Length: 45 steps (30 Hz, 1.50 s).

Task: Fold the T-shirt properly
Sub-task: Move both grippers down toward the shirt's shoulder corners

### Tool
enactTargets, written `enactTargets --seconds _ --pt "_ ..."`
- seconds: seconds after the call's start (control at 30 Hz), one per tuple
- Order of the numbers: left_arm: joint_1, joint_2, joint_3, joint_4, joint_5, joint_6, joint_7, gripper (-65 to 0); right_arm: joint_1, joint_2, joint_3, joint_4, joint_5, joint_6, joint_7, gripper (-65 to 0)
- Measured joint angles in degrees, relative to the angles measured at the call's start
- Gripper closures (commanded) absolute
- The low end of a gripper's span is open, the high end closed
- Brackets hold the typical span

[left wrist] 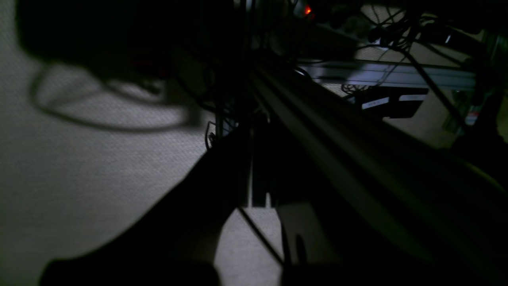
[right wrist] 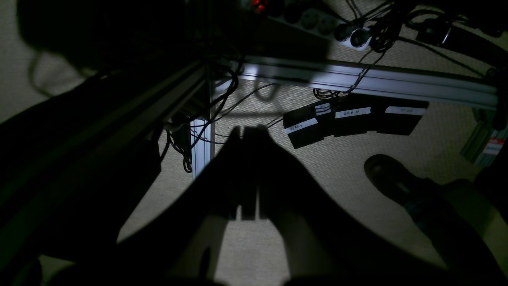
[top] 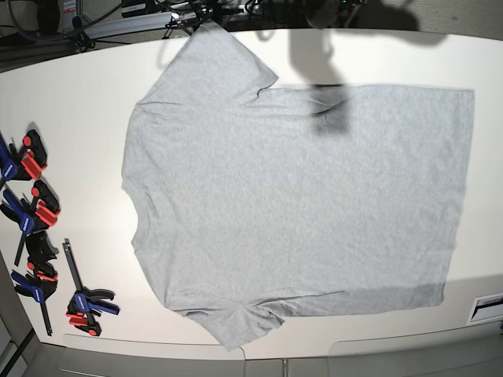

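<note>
White table (top: 86,141), grey T-shirt (top: 299,204) flat, clamps (top: 35,212) beside its collar. Soft, light; likely grasp sleeves or hem. Both grippers closed, empty.

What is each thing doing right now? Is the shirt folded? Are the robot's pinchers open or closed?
T-shirt: spread flat on the table, plain side up, not folded.
Right gripper: shut, holding nothing, at about table height.
Left gripper: shut; too dark to make out.
Clamps: lying at the table's edge, beside the shirt, not touching it.
</note>
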Motion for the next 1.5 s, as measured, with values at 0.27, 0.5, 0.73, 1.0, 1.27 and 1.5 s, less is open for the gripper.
enactTargets --seconds 0.27,0.5,0.73,1.0,1.27,1.5 --pt "7.72 -3.91 0.0 8.15 -3.8 -0.26 0.07 0.0 -4.48 2.25 0.0 1.25 0.02 0.11 1.49 0.0" --pt "20.2 -8.66 0.09 21.42 -4.15 -0.33 1.29 0.0 -14.36 5.05 0.09 12.35 0.04 0.22 4.2 0.0" --pt "33.83 -11.8 -4.11 44.15 -11.23 -0.35 6.88 0.0 -28.92 6.58 0.35 32.76 10.73 1.33 4.98 0.0" --pt "45.09 -12.17 -18.4 68.02 -19.32 -4.59 17.0 0.0 -47.21 6.16 8.11 60.83 18.75 7.58 4.26 0.0" --pt "50.1 -11.72 -29.09 82.86 -40.3 -30.62 34.47 0.0 -56.59 6.62 24.09 81.26 34.25 19.8 1.95 0.0" --pt "50.34 -11.82 -36.89 86.29 -55.8 -33.0 41.46 0.0 -57.02 3.67 36.72 86.99 65.48 31.32 -8.59 0.0"
